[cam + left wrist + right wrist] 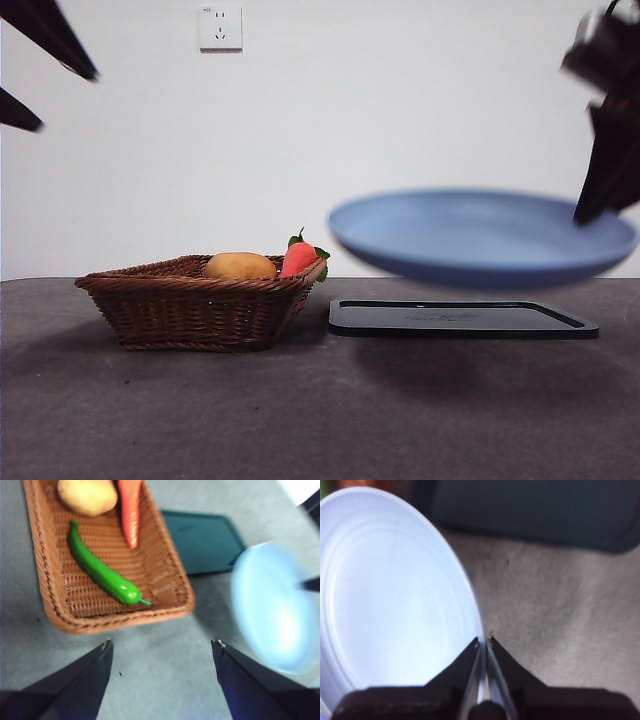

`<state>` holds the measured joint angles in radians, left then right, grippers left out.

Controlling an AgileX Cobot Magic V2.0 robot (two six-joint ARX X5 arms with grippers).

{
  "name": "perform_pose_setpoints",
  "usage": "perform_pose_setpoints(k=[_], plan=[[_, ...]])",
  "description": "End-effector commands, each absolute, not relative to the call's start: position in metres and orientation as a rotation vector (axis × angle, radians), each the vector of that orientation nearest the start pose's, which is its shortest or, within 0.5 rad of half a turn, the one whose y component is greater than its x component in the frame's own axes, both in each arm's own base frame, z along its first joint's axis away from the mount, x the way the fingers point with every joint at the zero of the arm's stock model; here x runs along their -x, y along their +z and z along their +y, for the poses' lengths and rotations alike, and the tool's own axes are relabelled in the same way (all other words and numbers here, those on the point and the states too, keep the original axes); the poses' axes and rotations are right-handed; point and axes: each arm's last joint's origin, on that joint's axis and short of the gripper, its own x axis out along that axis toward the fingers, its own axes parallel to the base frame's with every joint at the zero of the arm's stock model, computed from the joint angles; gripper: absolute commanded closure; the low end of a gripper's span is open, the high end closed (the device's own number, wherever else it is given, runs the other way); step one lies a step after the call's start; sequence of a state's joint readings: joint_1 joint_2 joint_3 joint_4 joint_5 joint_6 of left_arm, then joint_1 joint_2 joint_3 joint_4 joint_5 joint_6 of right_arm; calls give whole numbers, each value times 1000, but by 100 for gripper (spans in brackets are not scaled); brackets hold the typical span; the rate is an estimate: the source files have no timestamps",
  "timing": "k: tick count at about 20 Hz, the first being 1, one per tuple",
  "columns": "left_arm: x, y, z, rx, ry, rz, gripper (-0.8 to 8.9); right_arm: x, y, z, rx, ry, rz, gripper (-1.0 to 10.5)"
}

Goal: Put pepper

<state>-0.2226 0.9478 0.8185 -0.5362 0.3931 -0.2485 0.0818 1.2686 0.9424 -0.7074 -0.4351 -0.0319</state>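
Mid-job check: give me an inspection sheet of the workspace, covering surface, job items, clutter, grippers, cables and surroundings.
Surface: dark grey table, a flat black tray lying on it.
Job's things: pepper lying in the wicker basket; blue plate held in the air above the tray.
Clutter: potato and carrot in the basket.
Grippers: right gripper shut on the plate's rim; left gripper open, empty, above the table near the basket.
Cables: nothing seen.
Surroundings: white wall, socket.
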Motion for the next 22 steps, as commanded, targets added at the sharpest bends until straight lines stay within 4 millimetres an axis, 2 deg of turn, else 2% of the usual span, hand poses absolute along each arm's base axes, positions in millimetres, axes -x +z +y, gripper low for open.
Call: perform_pose_setpoints(k=[1, 6, 8, 11, 14, 22], plan=[[-212, 292, -71, 275, -455, 773, 466, -225, 279, 26, -172, 464, 914, 941], [-280, 293, -114, 187, -386, 868, 467, -193, 314, 18, -165, 444, 744, 941], [-305, 289, -128, 144, -327, 924, 467, -186, 320, 18, -164, 444, 713, 941], [-333, 272, -140, 93, -257, 1030, 467, -184, 322, 18, -162, 445, 703, 941], [-349, 253, -145, 73, -205, 1079, 467, -184, 322, 18, -162, 446, 703, 941], [-368, 208, -153, 82, -159, 1150, 467, -184, 322, 19, -163, 454, 703, 941]])
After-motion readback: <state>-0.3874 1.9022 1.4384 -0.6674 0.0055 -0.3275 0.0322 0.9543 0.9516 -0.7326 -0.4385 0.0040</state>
